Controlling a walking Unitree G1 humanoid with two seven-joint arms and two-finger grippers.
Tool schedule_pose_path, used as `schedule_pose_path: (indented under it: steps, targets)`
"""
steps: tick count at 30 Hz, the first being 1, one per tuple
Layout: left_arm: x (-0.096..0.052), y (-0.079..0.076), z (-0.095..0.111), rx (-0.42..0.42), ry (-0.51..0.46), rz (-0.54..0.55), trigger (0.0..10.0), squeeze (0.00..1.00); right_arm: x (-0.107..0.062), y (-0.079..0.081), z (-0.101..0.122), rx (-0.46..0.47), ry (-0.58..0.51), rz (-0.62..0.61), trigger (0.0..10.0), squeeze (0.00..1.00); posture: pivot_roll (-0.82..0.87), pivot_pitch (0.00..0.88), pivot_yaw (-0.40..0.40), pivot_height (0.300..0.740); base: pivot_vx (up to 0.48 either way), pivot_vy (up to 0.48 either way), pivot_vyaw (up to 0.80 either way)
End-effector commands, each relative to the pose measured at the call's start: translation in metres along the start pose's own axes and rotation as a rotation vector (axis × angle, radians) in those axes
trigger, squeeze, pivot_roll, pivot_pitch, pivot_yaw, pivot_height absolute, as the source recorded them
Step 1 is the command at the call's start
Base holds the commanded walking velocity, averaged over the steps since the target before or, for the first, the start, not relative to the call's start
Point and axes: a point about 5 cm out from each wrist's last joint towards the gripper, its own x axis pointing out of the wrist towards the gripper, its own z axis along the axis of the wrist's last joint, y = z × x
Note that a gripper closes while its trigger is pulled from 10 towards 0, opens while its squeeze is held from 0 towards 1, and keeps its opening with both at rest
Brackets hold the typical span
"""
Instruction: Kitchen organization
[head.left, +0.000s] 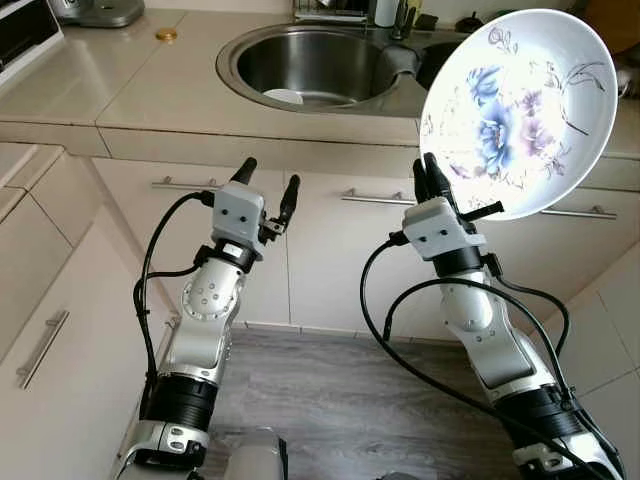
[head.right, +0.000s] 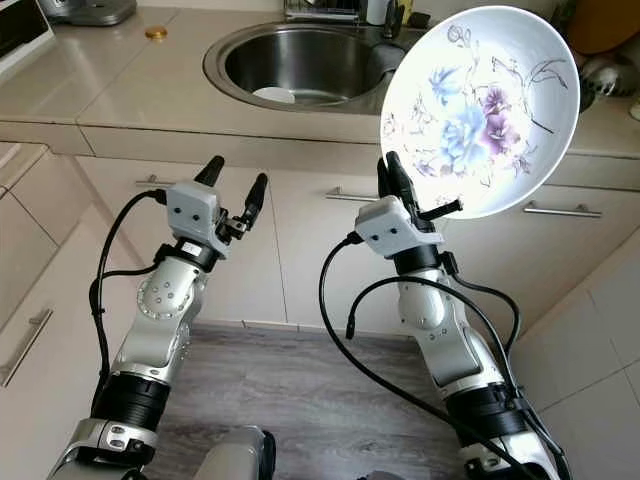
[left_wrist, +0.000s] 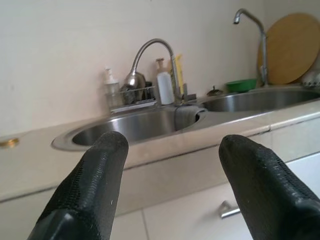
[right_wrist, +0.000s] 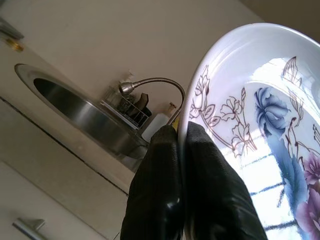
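Note:
A white plate painted with blue and purple flowers stands nearly on edge in the air, in front of the counter to the right of the sink. My right gripper is shut on its lower left rim, one finger on each face, seen close in the right wrist view on the plate. My left gripper is raised in front of the cabinet doors below the sink, open and empty, its fingers pointing toward the counter edge.
The double steel sink holds a small white dish; a tap, bottles and a rack stand behind it. A round wooden board leans at the back right. Cabinet handles run below the counter; wood floor lies underfoot.

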Motion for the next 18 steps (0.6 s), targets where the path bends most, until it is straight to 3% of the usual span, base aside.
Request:
schedule_pose_path:
  steps: [1, 5, 7, 18]
  targets:
    - [0.0012, 0.0000, 0.0025, 0.002, -0.014, 0.000, 10.0, 0.00, 0.0052, -0.0033, 0.0042, -0.025, -0.024, -0.008, 10.0, 0.00, 0.15, 0.000, -0.042, 0.740, 0.322, 0.000, 0.00]
    - [0.0014, 0.0001, 0.0027, 0.002, -0.015, 0.000, 10.0, 0.00, 0.0056, -0.0044, 0.0060, -0.002, -0.036, -0.028, 10.0, 0.00, 0.15, 0.000, -0.042, 0.740, 0.330, 0.000, 0.80]
    - [0.0013, 0.0005, 0.0028, 0.003, -0.016, 0.001, 10.0, 0.00, 0.0058, -0.0073, 0.0055, 0.037, -0.026, -0.051, 10.0, 0.00, 0.15, 0.000, -0.041, 0.740, 0.330, 0.000, 0.00]
    - [0.0029, 0.0018, 0.0039, 0.005, -0.020, 0.003, 10.0, 0.00, 0.0070, -0.0120, 0.0036, 0.026, -0.017, -0.078, 10.0, 0.00, 0.15, 0.000, -0.039, 0.740, 0.329, 0.000, 0.00]
